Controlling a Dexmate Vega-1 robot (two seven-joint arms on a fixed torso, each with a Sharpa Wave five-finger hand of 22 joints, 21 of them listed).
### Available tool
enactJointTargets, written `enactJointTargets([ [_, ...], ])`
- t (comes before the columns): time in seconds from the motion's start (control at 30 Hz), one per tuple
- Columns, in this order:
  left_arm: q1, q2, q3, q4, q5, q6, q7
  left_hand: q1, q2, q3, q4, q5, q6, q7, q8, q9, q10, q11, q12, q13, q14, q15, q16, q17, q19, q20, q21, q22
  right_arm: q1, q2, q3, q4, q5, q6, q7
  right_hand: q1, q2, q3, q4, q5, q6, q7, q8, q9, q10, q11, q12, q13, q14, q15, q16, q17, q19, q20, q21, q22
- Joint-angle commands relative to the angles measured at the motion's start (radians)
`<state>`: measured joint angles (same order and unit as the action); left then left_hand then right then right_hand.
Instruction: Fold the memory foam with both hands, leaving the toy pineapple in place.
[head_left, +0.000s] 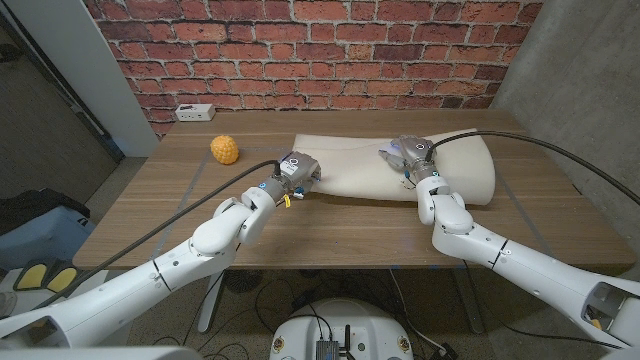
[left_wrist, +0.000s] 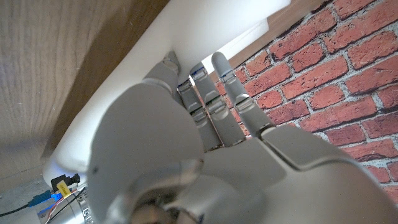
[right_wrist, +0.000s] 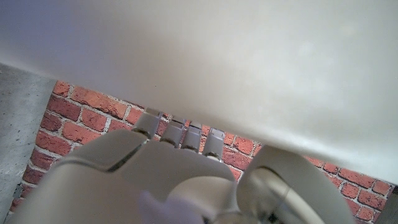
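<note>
I had my left hand at the left end of the cream, slab-shaped memory foam (head_left: 400, 165) and my right hand on top of it because the fold had to be worked from two places at once so the slab would not twist. The foam lay on the far right part of the brown wood-grain table (head_left: 150, 215), its long side running across in front of me. My left hand (head_left: 296, 174) sat at the foam's near left corner; in the left wrist view its fingers (left_wrist: 214, 93) were straight and pressed side by side, reaching against the pale edge, though I could not tell whether they gripped it or only touched. My right hand (head_left: 412, 157) was on the foam further right, nearer its middle. In the right wrist view its fingers (right_wrist: 180, 134) were above the foam's top surface, which lay under them; a firm hold I could not confirm.

The foam looked soft, smooth and thick, with rounded edges. The small yellow, bumpy, egg-shaped toy pineapple (head_left: 225, 149) stood on bare wood well to the left of the foam, apart from it and from my left hand, which suited the task.
</note>
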<state>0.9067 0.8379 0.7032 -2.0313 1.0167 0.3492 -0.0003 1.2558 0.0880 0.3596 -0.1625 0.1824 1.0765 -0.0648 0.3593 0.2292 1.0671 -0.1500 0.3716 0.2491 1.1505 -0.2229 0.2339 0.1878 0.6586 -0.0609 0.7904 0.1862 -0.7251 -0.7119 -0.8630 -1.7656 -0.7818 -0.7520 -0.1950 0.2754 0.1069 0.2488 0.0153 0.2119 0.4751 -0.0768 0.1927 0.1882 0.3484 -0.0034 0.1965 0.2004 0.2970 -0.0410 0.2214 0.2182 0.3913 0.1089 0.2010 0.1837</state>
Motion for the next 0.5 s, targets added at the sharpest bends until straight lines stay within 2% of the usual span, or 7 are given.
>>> enactJointTargets([
  [0.03,0.005,-0.02,-0.035,-0.013,-0.1,0.007,-0.112,0.013,0.032,0.002,0.013,-0.003,-0.046,0.035,-0.024,0.011,0.009,0.007,-0.029,0.133,-0.026,0.013,-0.019,-0.001,-0.016,-0.04,0.009,-0.001,-0.016,0.002,0.012,0.027,0.008,0.014,-0.004,-0.003,0.011,0.013,0.002,0.006,0.01,0.01,0.005,0.002,0.009,0.004,0.007,0.002,0.014,-0.038,-0.004,-0.002,0.009,-0.003,0.007,0.004],
  [0.13,-0.002,-0.024,-0.036,-0.009,-0.126,0.005,-0.128,-0.069,0.01,-0.028,0.044,-0.006,-0.098,0.038,-0.056,0.006,-0.044,0.036,-0.07,0.117,-0.088,0.051,-0.042,-0.006,-0.037,-0.008,0.006,-0.005,-0.019,0.005,0.016,0.033,0.013,0.016,-0.013,0.0,0.028,0.023,0.004,0.009,0.017,0.01,0.007,0.002,0.014,-0.001,0.008,0.002,0.019,-0.04,-0.002,-0.002,0.012,-0.008,0.009,0.004],
  [0.27,-0.005,-0.023,-0.039,-0.013,-0.152,0.006,-0.135,-0.215,-0.039,-0.079,0.086,-0.007,-0.239,0.048,-0.141,-0.012,-0.138,0.065,-0.134,0.093,-0.226,0.083,-0.057,-0.003,-0.097,0.074,-0.024,-0.008,-0.02,0.001,0.016,0.037,0.01,0.015,-0.017,0.005,0.058,0.042,0.01,0.013,0.033,0.011,0.012,0.002,0.024,-0.007,0.011,0.002,0.029,-0.047,0.001,-0.002,0.019,-0.017,0.012,0.003],
  [0.3,-0.004,-0.023,-0.041,-0.014,-0.158,0.005,-0.13,-0.301,-0.061,-0.114,0.115,0.001,-0.321,0.033,-0.175,-0.02,-0.214,0.082,-0.165,0.088,-0.315,0.094,-0.057,0.002,-0.146,0.116,-0.053,-0.008,-0.021,0.001,0.016,0.037,0.01,0.016,-0.018,0.007,0.063,0.047,0.011,0.014,0.039,0.007,0.014,0.002,0.028,-0.007,0.012,0.002,0.031,-0.047,0.002,-0.002,0.02,-0.018,0.013,0.003],
  [0.33,0.001,-0.024,-0.044,-0.015,-0.166,0.002,-0.114,-0.336,-0.07,-0.128,0.125,0.006,-0.381,0.027,-0.187,-0.024,-0.259,0.091,-0.177,0.086,-0.366,0.109,-0.057,0.004,-0.168,0.131,-0.068,-0.008,-0.021,0.0,0.017,0.038,0.01,0.016,-0.019,0.008,0.067,0.051,0.012,0.014,0.043,0.006,0.015,0.002,0.031,-0.011,0.013,0.002,0.034,-0.048,0.003,-0.002,0.022,-0.02,0.013,0.003],
  [0.37,0.005,-0.023,-0.048,-0.015,-0.175,-0.004,-0.099,-0.381,-0.088,-0.148,0.133,0.02,-0.469,0.015,-0.188,-0.028,-0.376,0.105,-0.194,0.078,-0.468,0.131,-0.057,0.005,-0.23,0.152,-0.107,-0.007,-0.021,-0.001,0.018,0.039,0.01,0.019,-0.022,0.008,0.071,0.055,0.014,0.015,0.048,0.008,0.017,0.002,0.034,-0.01,0.014,0.002,0.035,-0.05,0.003,-0.002,0.022,-0.021,0.013,0.003],
  [0.5,0.035,-0.023,-0.068,-0.012,-0.212,-0.038,-0.001,-0.521,-0.085,-0.194,0.179,0.047,-0.705,0.005,-0.188,-0.036,-0.682,0.145,-0.194,0.047,-0.76,0.204,-0.055,0.009,-0.443,0.187,-0.236,-0.004,-0.018,0.0,0.021,0.045,0.011,0.03,-0.035,0.009,0.081,0.068,0.023,0.015,0.068,0.004,0.022,0.002,0.046,-0.009,0.017,0.002,0.045,-0.054,0.007,-0.001,0.027,-0.026,0.015,0.003],
])
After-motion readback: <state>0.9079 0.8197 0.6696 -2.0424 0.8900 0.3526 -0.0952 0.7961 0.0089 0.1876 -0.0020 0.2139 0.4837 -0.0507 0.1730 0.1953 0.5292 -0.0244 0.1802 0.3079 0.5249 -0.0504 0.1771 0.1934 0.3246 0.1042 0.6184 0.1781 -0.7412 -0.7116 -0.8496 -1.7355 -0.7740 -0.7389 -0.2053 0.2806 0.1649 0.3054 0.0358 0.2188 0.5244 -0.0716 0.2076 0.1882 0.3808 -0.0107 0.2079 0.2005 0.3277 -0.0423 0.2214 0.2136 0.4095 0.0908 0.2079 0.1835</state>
